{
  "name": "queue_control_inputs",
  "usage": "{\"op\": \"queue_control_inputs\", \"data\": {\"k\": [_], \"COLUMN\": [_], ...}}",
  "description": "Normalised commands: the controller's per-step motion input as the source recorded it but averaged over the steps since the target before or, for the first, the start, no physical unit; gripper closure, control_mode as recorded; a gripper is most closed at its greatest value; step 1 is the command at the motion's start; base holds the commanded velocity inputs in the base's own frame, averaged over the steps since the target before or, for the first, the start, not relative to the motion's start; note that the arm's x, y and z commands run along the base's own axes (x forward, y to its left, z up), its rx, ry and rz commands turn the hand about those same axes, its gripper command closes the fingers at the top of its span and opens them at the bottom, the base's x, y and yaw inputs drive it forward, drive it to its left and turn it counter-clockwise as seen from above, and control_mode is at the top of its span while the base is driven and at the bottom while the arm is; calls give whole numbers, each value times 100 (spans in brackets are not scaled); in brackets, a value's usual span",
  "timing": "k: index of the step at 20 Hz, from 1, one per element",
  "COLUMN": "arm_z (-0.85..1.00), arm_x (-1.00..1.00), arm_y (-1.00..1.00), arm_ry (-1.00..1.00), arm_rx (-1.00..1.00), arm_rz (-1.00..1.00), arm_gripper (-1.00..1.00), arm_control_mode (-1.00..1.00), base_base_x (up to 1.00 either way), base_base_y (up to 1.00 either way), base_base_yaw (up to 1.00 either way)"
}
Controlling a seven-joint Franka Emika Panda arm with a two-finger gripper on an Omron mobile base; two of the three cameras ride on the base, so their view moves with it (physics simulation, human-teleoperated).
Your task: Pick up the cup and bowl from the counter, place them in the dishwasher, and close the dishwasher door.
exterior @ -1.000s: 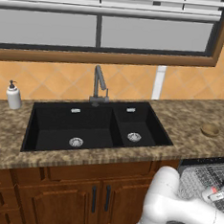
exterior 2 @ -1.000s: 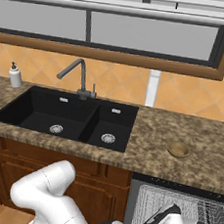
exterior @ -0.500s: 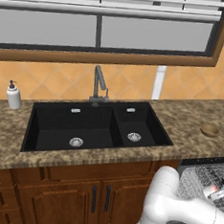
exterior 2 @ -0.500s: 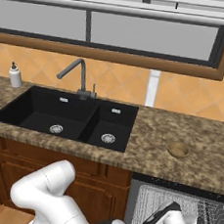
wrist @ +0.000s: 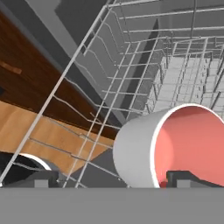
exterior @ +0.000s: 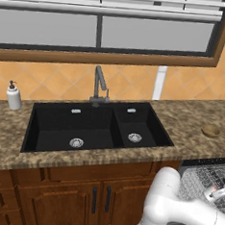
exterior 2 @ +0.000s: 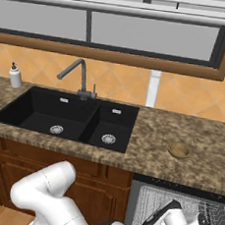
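Observation:
My gripper (wrist: 118, 177) is low over the dishwasher's grey wire rack (wrist: 131, 65), its fingers spread wide and open. The cup (wrist: 144, 153), white outside and pink inside, lies tilted on its side right in front of the hand, its mouth turned toward the right finger (wrist: 192, 177); the left finger stands well clear of its wall. In the left base view the hand (exterior: 219, 191) sits over the rack (exterior: 200, 175) at the lower right. The tan bowl (exterior: 211, 131) (exterior 2: 179, 150) rests on the granite counter (exterior: 191, 121), right of the sink. The dishwasher door is folded down open, partly in view under the rack.
A black double sink (exterior: 94, 127) with a faucet (exterior: 100, 87) is set in the counter. A white soap pump bottle (exterior: 13, 96) stands at the far left. Wooden cabinet doors (exterior: 77, 203) lie below, and my white arm (exterior 2: 51, 191) curls in front of them.
The hand has edged slightly back toward the counter over the rack. The bowl and everything on the counter have stayed put.

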Motion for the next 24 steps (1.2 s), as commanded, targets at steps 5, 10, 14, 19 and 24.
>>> {"op": "queue_control_inputs", "data": {"k": [5,10,14,19,24], "arm_z": [-2,-29,2,52,99], "arm_x": [9,22,-56,-100,-74], "arm_y": [-49,-45,-39,14,30], "arm_ry": [0,-9,-7,-16,-2], "arm_rx": [5,0,7,1,0], "arm_rz": [0,0,0,-5,-8], "arm_gripper": [-100,-100,-100,-100,-100], "arm_control_mode": [-100,-100,-100,-100,-100], "base_base_x": [0,0,0,0,0], "base_base_y": [0,0,0,0,0], "base_base_yaw": [0,0,0,0,0]}}
